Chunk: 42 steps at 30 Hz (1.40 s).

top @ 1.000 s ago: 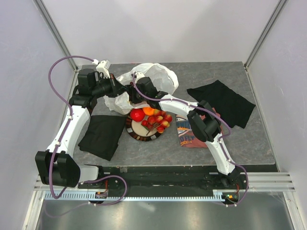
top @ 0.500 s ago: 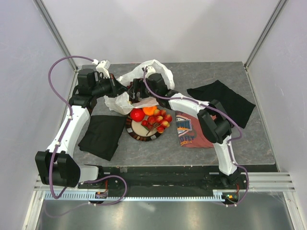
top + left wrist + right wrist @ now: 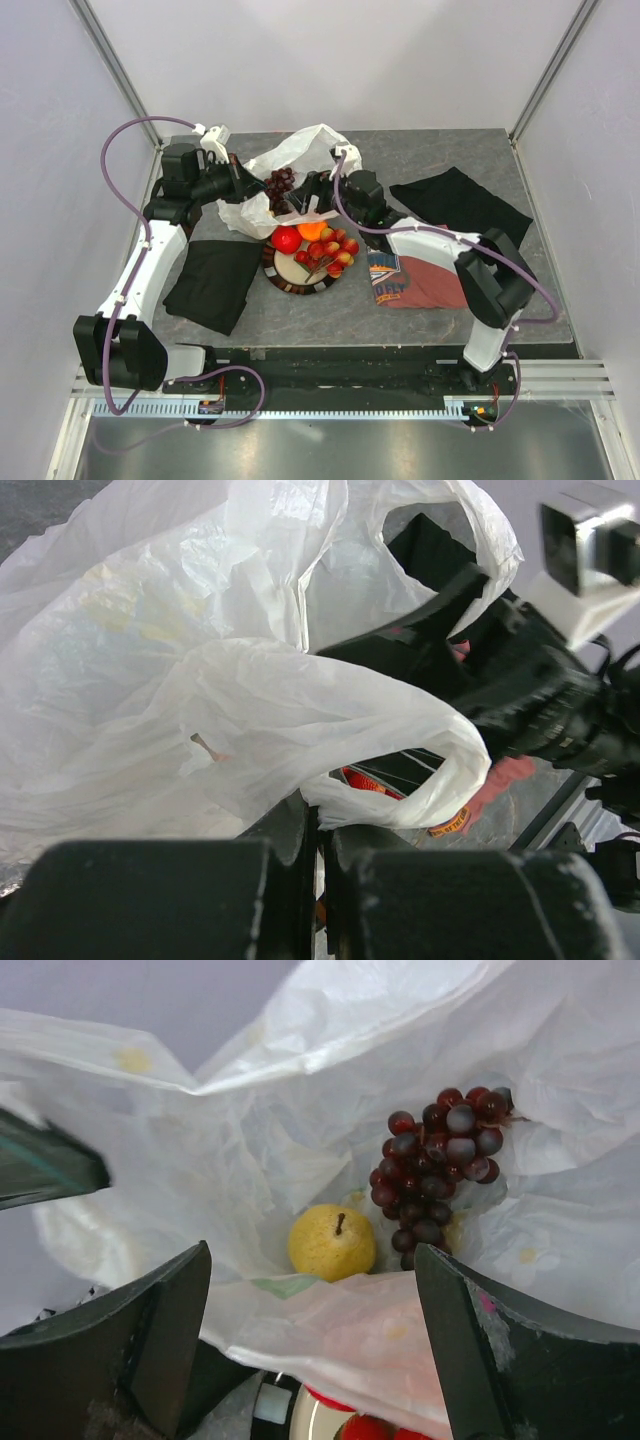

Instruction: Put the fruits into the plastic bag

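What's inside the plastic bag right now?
Inside the plastic bag lie a dark purple grape bunch and a yellow fruit with a little stem, side by side. The bag's crinkly folds cover the rest of its bottom, so anything deeper is hidden.

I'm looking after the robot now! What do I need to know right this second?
Left gripper: fingers shut on a fold of the plastic bag, holding its mouth up.
Right gripper: open, no fruit in it, at the bag's mouth.
Done: the grape bunch and the yellow fruit lie inside the bag.
Left to do: the red apple, the orange and the small red-yellow fruits sit on the plate just in front of the bag. Each one needs picking up and dropping in.
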Each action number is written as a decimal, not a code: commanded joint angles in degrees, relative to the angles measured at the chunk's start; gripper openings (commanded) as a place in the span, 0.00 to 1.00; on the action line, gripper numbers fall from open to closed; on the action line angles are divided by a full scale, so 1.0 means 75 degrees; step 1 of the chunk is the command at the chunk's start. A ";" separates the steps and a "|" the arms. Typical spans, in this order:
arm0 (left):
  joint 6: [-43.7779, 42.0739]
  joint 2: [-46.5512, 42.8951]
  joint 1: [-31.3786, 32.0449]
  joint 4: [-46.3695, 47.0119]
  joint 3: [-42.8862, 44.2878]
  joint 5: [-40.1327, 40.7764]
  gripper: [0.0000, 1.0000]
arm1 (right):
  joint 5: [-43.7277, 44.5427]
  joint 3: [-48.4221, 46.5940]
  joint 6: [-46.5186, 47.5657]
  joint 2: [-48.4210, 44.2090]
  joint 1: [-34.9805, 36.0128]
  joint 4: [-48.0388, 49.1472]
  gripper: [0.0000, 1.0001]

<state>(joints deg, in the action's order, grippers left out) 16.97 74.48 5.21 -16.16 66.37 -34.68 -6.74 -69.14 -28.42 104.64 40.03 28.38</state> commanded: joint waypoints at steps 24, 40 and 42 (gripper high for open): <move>0.0268 0.0042 -0.0039 0.0128 0.0209 -0.0240 0.01 | 0.2949 0.2328 -0.1118 -0.4296 0.0405 -0.4745 0.88; 0.0280 0.0007 -0.0051 0.0139 0.0221 -0.0275 0.02 | 0.3197 0.2563 -0.3017 -0.3066 0.0393 -0.4711 0.81; 0.0292 0.0007 -0.0051 0.0139 0.0233 -0.0263 0.01 | 0.2928 0.2692 -0.3170 -0.3019 0.0405 -0.4488 0.80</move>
<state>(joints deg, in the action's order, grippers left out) 17.41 74.54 5.21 -16.16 66.37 -35.11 16.73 -50.30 -47.46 81.45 43.11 -8.36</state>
